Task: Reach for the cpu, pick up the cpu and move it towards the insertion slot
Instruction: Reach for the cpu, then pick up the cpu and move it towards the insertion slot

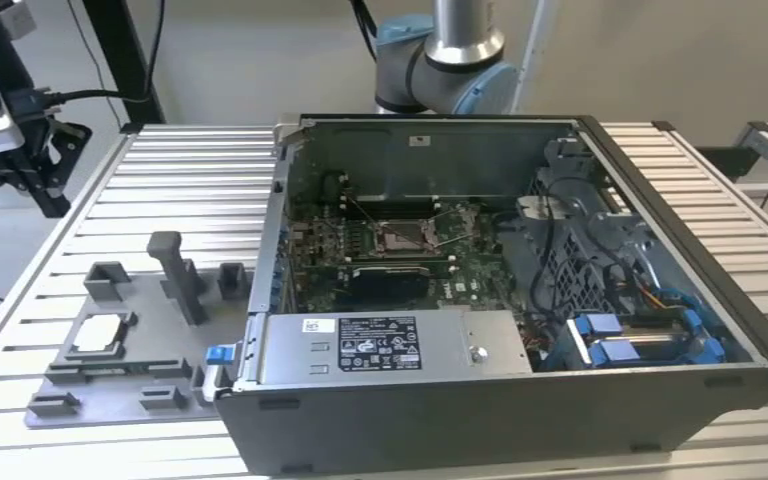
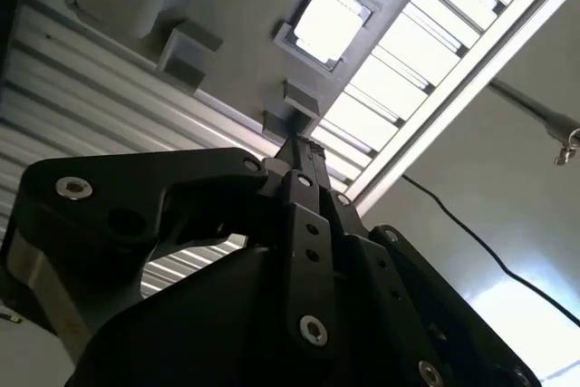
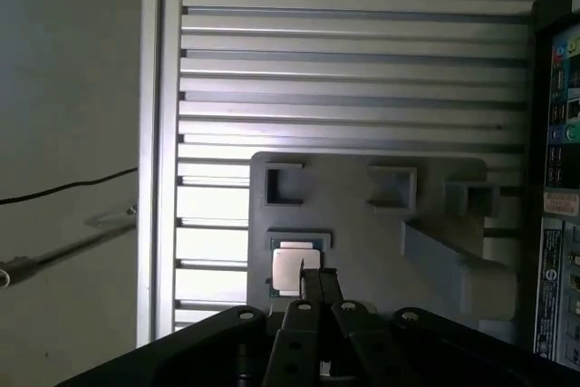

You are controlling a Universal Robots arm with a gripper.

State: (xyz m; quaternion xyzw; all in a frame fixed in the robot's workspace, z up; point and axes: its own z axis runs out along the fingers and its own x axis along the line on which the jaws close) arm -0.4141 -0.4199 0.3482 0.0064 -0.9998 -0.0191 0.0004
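1. The cpu lies flat in a shallow pocket of the grey fixture, which sits on the table at the exterior view's left, just beside the open computer case.
2. The slot is inside that case, well apart from the cpu, with its metal frame and wire lever showing.
3. In both wrist views the hand hangs above the fixture and touches nothing. Its fingers look pressed together at the tips and hold nothing, though the steep angle makes any thin gap hard to rule out.
4. I judge the step in hand to be the reach, since the cpu is untouched in its pocket.
5. Doing it well calls for spreading the fingers wider than the chip before descending; as they stand they would land on its top.
6. Centre the hand over the cpu and square the fingers to two opposite edges.
7. Come straight down, because the pocket's rim leaves little room.
8. Keep clear of the fixture's tall post, which stands near the pocket.
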